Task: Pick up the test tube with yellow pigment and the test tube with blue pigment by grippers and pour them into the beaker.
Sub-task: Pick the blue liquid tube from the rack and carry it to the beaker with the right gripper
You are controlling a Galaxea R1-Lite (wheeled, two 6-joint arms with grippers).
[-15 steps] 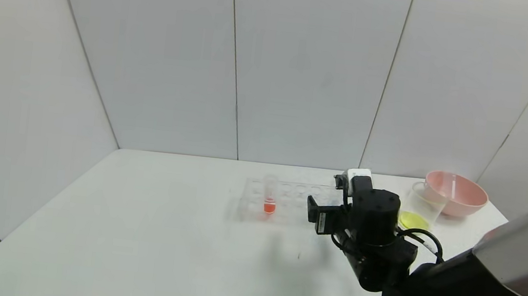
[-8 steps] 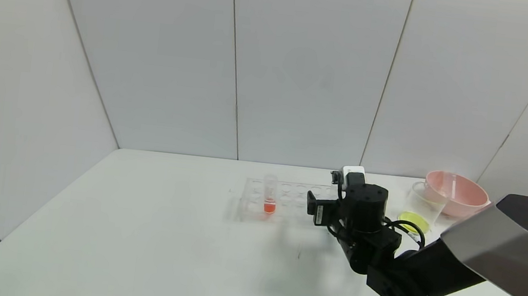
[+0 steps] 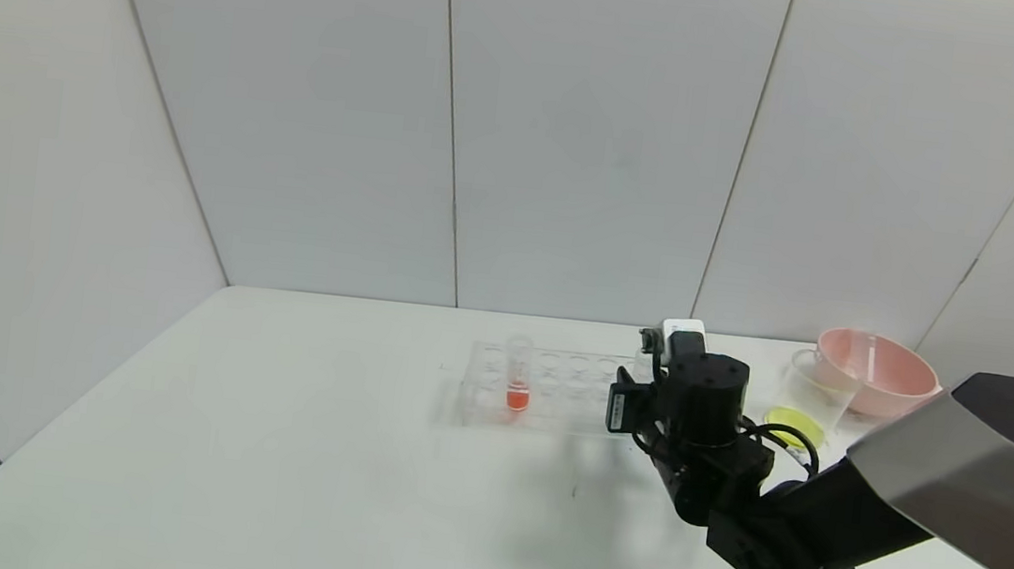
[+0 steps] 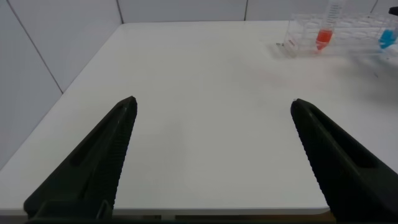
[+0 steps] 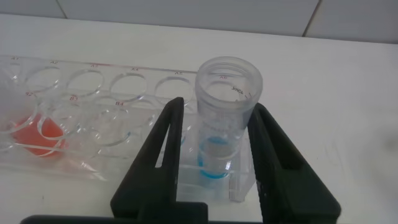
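Right end effector point(image 5: 214, 152) astride blue-pigment test tube point(image 5: 222, 118), hidden in head view.

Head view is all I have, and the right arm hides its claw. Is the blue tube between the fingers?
Observer: Yes. The right wrist view shows the test tube with blue pigment upright in the rack, between the fingers of the right claw.
Operator: Is it gripped?
Observer: Not fully, it seems; a gap shows beside one finger.
Operator: And the left claw? I cannot see it.
Observer: The left claw is open above bare table, away from the rack.
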